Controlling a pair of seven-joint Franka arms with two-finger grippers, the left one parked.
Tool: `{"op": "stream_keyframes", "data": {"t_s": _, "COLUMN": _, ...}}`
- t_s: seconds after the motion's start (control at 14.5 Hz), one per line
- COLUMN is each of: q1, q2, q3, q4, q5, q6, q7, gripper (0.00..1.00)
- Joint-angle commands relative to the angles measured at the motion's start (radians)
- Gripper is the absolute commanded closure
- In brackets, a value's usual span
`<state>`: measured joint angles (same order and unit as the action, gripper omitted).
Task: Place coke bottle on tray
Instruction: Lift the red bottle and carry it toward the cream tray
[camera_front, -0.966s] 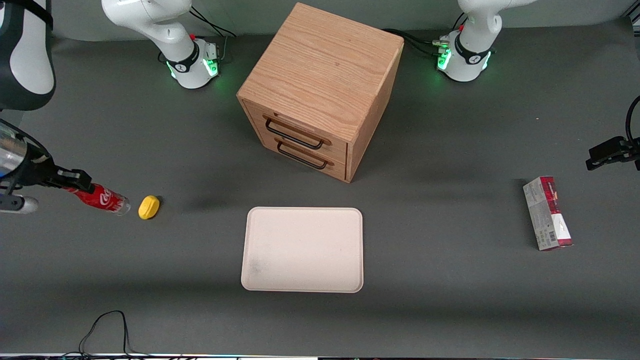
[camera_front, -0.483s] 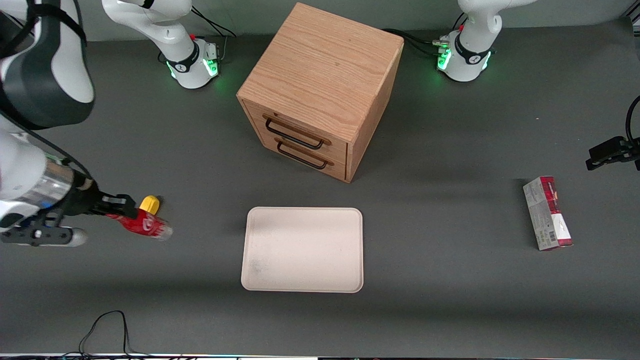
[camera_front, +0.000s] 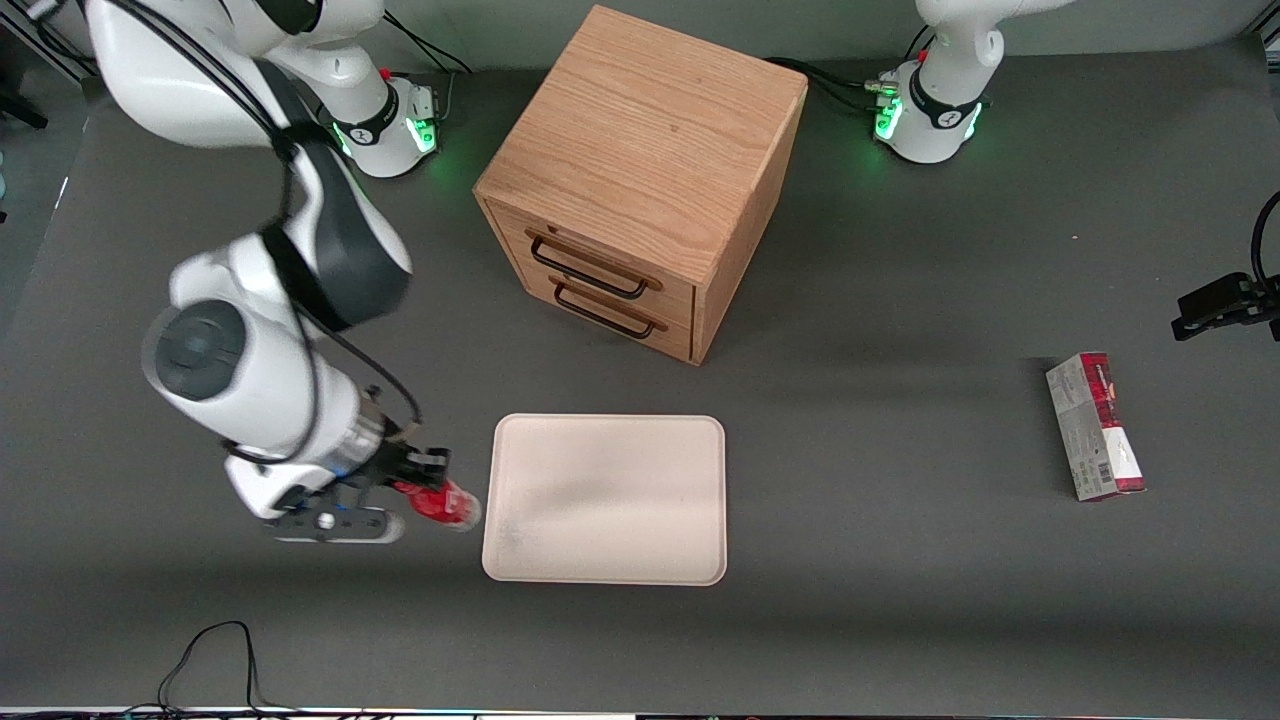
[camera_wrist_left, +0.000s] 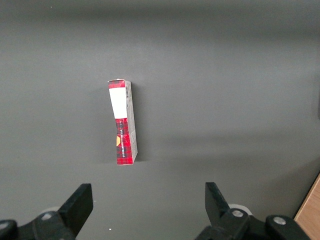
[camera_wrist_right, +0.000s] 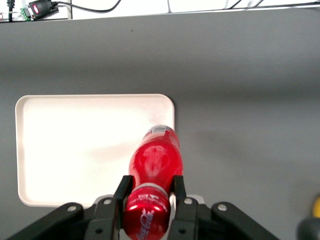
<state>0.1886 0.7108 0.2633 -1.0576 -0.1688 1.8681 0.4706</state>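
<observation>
My right gripper is shut on the coke bottle, a small clear bottle with a red cap and red label. It holds the bottle by the cap end, hanging straight down above the table, just beside the edge of the cream tray that faces the working arm's end. In the right wrist view the black fingers clamp the bottle near its red cap, and the bottle's base points down near the tray's rim.
A wooden two-drawer cabinet stands farther from the front camera than the tray. A red-and-grey carton lies toward the parked arm's end of the table, also in the left wrist view. A black cable lies near the table's front edge.
The right arm has swung from the working arm's end of the table toward the tray, carrying the coke bottle. The yellow object seen earlier is now hidden by the arm.
</observation>
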Motion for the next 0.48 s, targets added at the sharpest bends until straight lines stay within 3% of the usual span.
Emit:
{"op": "stream_keyframes", "data": {"t_s": 0.0, "q1": 0.000, "q2": 0.094, "q3": 0.021, "q4": 0.065, "q5": -0.032, "q6": 0.049, "q7": 0.026, "gripper": 1.00}}
{"op": "stream_keyframes", "data": {"t_s": 0.21, "q1": 0.003, "q2": 0.142, "q3": 0.021, "q4": 0.025, "q5": -0.080, "q6": 0.086, "q7": 0.028, "gripper": 1.00}}
{"op": "stream_keyframes", "data": {"t_s": 0.41, "q1": 0.002, "q2": 0.153, "q3": 0.021, "q4": -0.010, "q5": -0.080, "q6": 0.152, "q7": 0.026, "gripper": 1.00}}
